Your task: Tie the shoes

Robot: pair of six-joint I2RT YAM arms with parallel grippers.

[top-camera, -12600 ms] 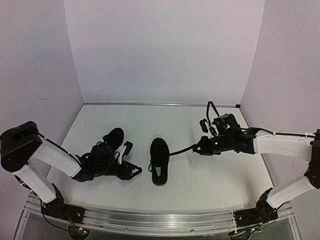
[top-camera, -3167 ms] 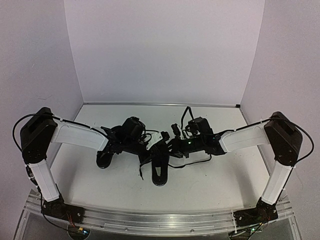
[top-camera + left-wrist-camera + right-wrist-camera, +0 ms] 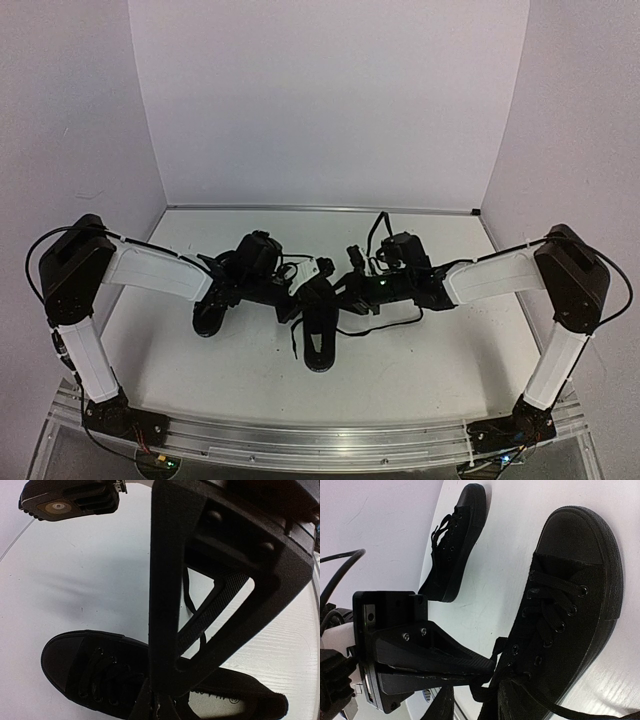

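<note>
Pale lilac walls [image 3: 60, 120] are enclosing a white counter [image 3: 420, 370] on three sides, the back wall [image 3: 330, 100] meeting it along a thin grey strip [image 3: 320, 208]. Soft, even light is spreading over the counter, leaving only faint shadows. A silver metal rail [image 3: 300, 440] is running along the near edge.

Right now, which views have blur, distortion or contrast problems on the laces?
Top view: wide-angle bend at the walls, soft even light, but the middle shoe merges with the black ends of the left arm and right arm. Left wrist: its own fingers fill the frame, dark and soft; a lace shows against the white table. Right wrist: sharpest, eyelets and laces on that shoe readable.
</note>
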